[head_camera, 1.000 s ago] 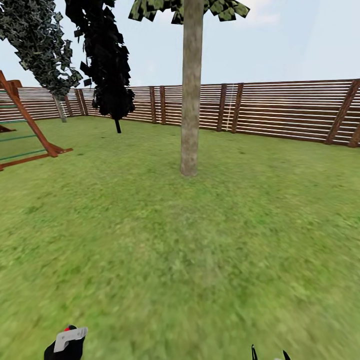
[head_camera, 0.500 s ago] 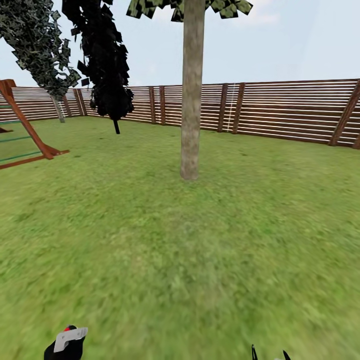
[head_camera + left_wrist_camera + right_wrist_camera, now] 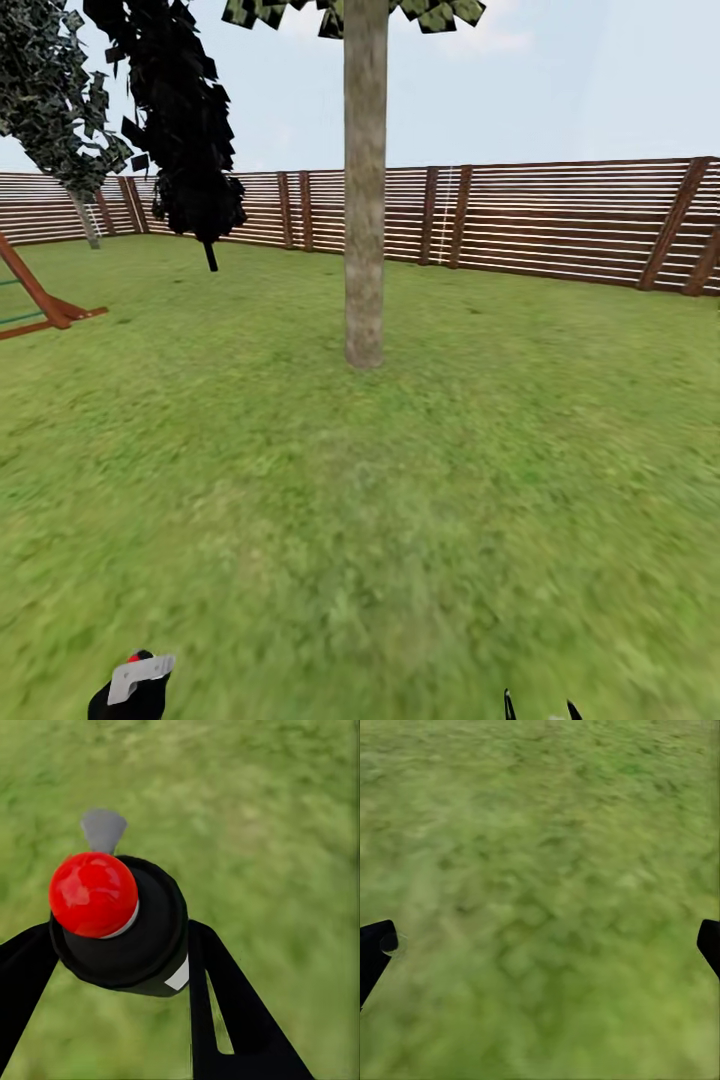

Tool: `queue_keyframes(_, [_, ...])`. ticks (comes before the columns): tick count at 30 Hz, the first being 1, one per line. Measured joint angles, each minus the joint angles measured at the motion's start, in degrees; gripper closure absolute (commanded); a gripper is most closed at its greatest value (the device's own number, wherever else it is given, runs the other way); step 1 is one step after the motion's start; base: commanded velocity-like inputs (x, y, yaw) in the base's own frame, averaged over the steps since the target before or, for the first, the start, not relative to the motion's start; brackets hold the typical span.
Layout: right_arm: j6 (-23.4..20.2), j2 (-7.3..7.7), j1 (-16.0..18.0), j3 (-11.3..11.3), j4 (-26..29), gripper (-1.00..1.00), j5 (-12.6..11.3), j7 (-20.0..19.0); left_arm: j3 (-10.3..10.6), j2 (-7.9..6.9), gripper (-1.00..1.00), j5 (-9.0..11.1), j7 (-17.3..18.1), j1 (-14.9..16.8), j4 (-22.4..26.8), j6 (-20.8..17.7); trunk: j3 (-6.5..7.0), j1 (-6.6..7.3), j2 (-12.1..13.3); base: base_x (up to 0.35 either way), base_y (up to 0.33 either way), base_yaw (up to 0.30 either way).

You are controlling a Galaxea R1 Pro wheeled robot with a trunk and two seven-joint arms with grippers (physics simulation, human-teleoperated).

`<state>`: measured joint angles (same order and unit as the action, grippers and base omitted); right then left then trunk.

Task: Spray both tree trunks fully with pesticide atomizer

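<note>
The pesticide atomizer (image 3: pixel 146 934) is a small black bottle with a red knob and a grey nozzle. My left gripper (image 3: pixel 112 971) is shut on it, black fingers (image 3: pixel 225 1005) on either side. In the head view the atomizer (image 3: pixel 135 685) sits at the bottom left, above the grass. My right gripper (image 3: pixel 538 708) shows two black tips at the bottom edge, and in its wrist view the right gripper (image 3: pixel 541 945) is open over bare grass. A tree trunk (image 3: pixel 365 200) stands ahead at centre, pale and mottled. A second leaning tree (image 3: pixel 60 110) stands far left by the fence.
A black-foliaged tree (image 3: pixel 185 120) leans at the back left. A brown slatted fence (image 3: pixel 560 225) closes the lawn behind. A red-brown wooden play frame (image 3: pixel 40 300) sits at the left edge. Open grass (image 3: pixel 400 520) stretches between me and the trunk.
The whole view has shifted: the centre trunk sits a little further left and lower, and the play frame has slid toward the left edge. Both grippers hold the same place in the picture.
</note>
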<state>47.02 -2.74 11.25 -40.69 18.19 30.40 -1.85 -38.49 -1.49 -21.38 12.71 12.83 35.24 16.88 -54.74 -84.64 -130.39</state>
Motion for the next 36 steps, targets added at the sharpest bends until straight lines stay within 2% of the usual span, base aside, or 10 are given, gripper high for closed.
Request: queue_keyframes(36, [0.0,0.0,0.0,0.0,-0.07,-1.0,0.01,-0.03,0.0,0.0,1.0,0.0,0.0,0.0,0.0,0.0,0.0,0.0,0.0,0.34,0.0,0.0])
